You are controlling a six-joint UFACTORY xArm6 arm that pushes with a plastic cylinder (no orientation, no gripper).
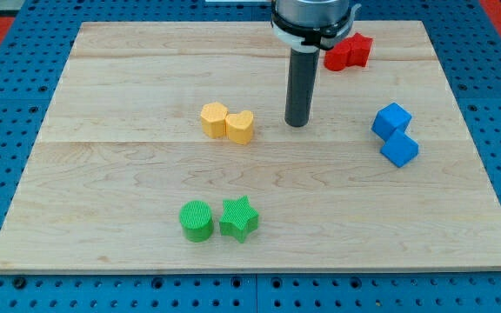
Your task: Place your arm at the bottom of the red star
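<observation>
Right now my tip [297, 123] rests on the board [129, 174] a little above its middle, on bare wood. I have no pincer on this rig, only the dark rod, so there is nothing to call open or closed; the rod stands upright and its mount fills the view's top centre.

The red star [349, 53] lies near the board's top edge, up and to the view's right of my tip. Its left side is against a red round block, which is partly hidden behind the rod's mount. My tip sits below it and to the left, apart from it, not touching.

Just to the view's left of my tip are two yellow blocks touching each other: a yellow hexagon-like block [214, 119] and a yellow heart [241, 127]. The heart is the nearer one, close to my tip but with a gap of bare wood between.

On the view's right, well apart from my tip, are two blue blocks touching, one stacked diagonally beside the other: the upper blue block [391, 119] and the lower blue block [399, 149]. Both look like cubes turned at an angle.

Toward the view's bottom, left of centre, a green cylinder [196, 220] and a green star [238, 218] sit side by side, touching or nearly so. They are well apart from my tip.

Around the board is a blue perforated table [7, 130].
</observation>
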